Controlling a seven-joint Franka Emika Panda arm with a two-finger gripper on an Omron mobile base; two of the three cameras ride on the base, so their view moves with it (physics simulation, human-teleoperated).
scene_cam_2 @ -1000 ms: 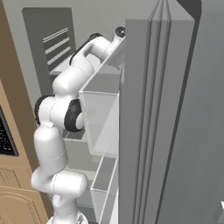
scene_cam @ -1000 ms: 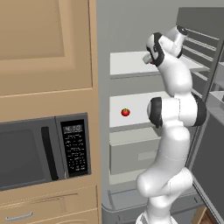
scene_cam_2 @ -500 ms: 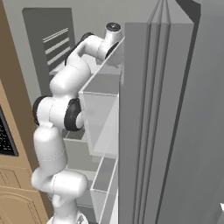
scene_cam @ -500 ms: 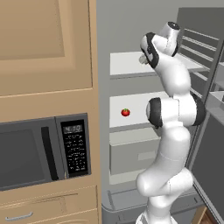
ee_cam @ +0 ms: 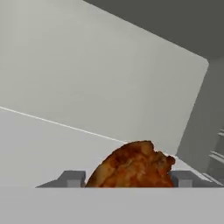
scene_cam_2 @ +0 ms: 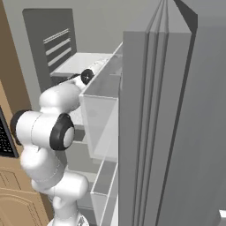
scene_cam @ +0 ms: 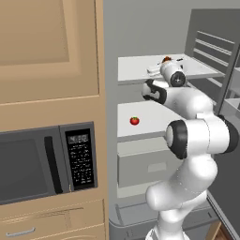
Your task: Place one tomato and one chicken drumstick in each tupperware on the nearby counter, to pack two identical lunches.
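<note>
Jaws (ee_cam: 127, 179) clamped either side of a drumstick (ee_cam: 131, 168) on the upper fridge shelf (scene_cam: 136, 68), apparently gripping it; not lifted yet. One tomato (scene_cam: 134, 121) on the shelf below, untouched. Judging by this: early stage, nothing packed, tupperware not seen, both lunches left to do.

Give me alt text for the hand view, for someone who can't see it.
A browned drumstick sits between the hand's two fingertips, on a pale grey fridge shelf. Behind it rises the fridge's plain back wall.
</note>
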